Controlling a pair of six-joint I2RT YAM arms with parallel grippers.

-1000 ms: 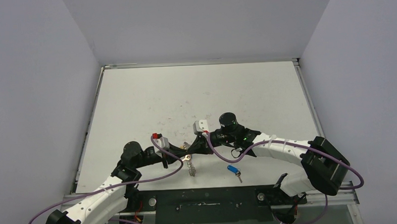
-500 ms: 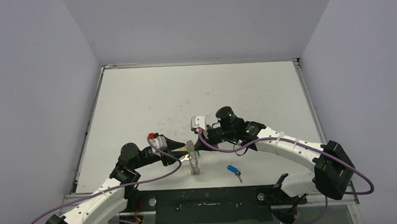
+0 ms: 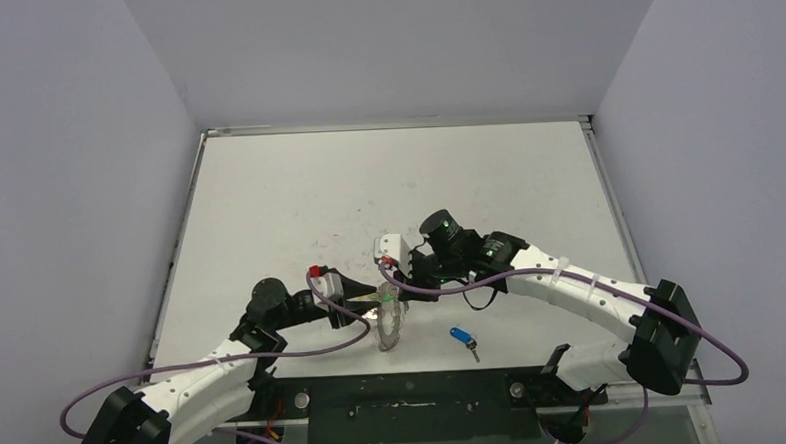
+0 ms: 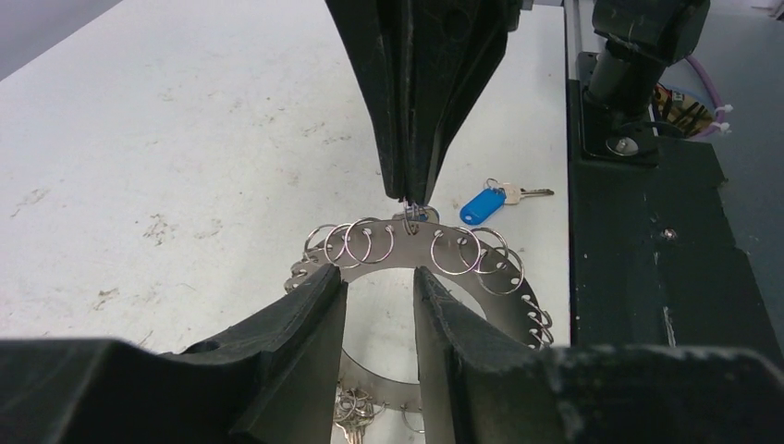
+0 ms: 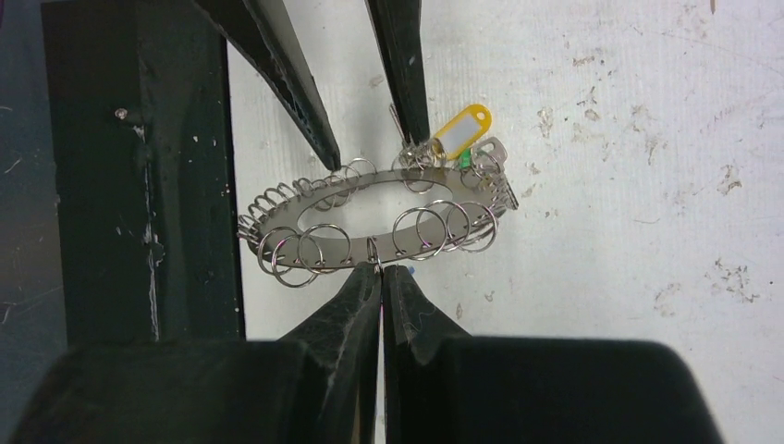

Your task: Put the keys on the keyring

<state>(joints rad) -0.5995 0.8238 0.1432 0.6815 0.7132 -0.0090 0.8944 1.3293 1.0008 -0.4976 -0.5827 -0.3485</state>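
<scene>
**Holding the Keyring by One Loop**

Right gripper (image 5: 381, 270) is closed tight on one small wire loop at the rim of the keyring (image 5: 287, 215), near the front edge of the table (image 3: 367, 183). Left gripper (image 4: 377, 273) stands partly open at the opposite rim, gripping nothing. Yellow-tagged key (image 5: 459, 130) sits against the ring. Blue-tagged key (image 3: 461, 335) lies apart on the table.

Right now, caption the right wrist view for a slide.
Right gripper shut on a keyring loop; left gripper open opposite; yellow-tagged key at far rim.
</scene>
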